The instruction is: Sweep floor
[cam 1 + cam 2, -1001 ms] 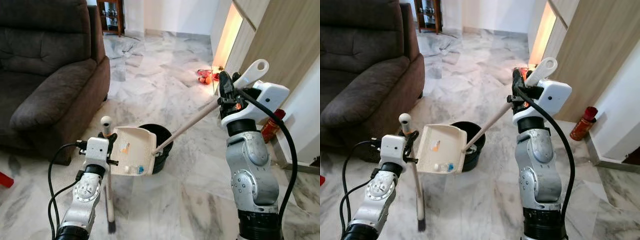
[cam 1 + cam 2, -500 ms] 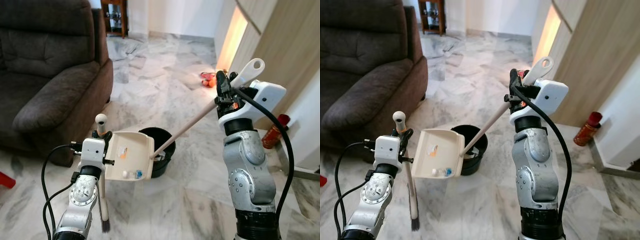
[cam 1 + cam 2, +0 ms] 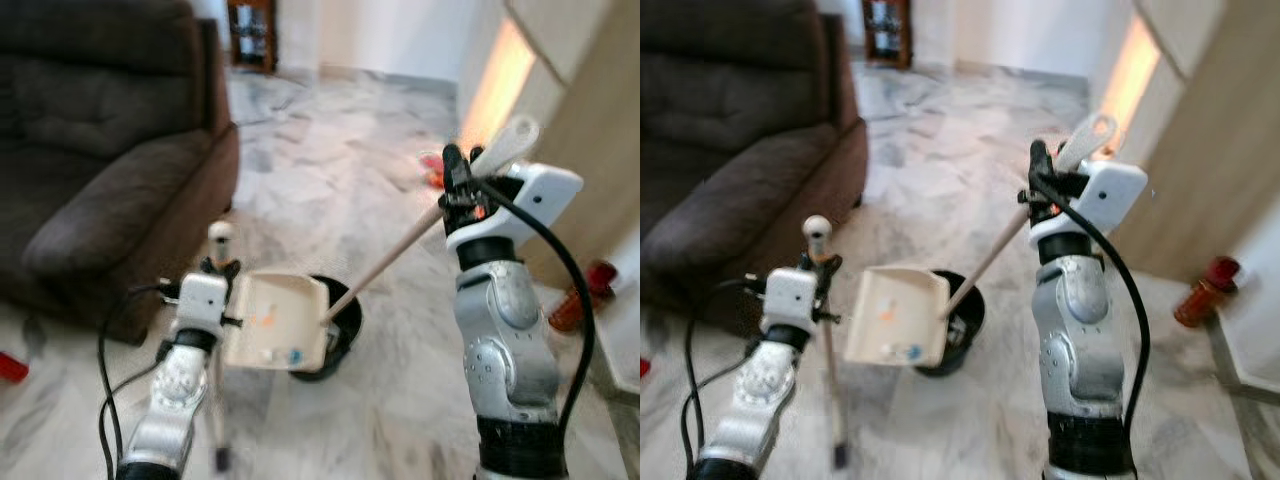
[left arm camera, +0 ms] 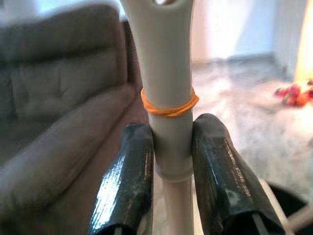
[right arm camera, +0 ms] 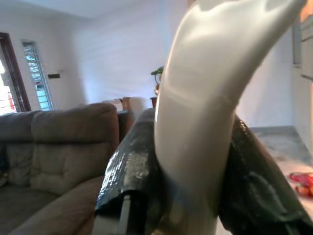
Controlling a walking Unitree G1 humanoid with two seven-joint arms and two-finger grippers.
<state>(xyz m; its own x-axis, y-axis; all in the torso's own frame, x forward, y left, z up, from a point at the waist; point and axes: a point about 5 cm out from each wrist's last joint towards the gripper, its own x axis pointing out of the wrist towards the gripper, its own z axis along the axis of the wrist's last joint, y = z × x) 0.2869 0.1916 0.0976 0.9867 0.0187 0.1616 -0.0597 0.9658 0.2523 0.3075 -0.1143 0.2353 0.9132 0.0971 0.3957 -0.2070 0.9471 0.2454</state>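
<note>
Step in hand, as judged: emptying the dustpan (image 3: 275, 325) into the black bin (image 3: 340, 335). The pan hangs tilted, its rear end at the bin's near rim, and the debris sits low in the pan, not yet in the bin.

Right gripper (image 3: 455, 190): fingers clamped on the upper end of the dustpan handle (image 3: 385, 262), raised at chest height; the right wrist view confirms both black fingers (image 5: 134, 169) pressed against the white grip. Left gripper (image 4: 171, 161): closed around the broom handle (image 3: 823, 300) just below an orange rubber band (image 4: 168, 107); the broom hangs near-vertical to the left of the pan, bristles near the marble floor (image 3: 330, 190).

To do it well: carry the pan's open lip over the bin opening before tipping further, then tilt slowly so scraps slide rather than bounce out. Keep the broom clear of the pan's edge.

Count:
- dustpan: 1
- broom: 1
- bin: 1
- debris in pan: about three scraps (one orange, one bluish, one pale); head views are motion-blurred, so the count is uncertain
- sofa (image 3: 100, 150): 1
- red bottle (image 3: 1200, 295) by the wall: 1
</note>
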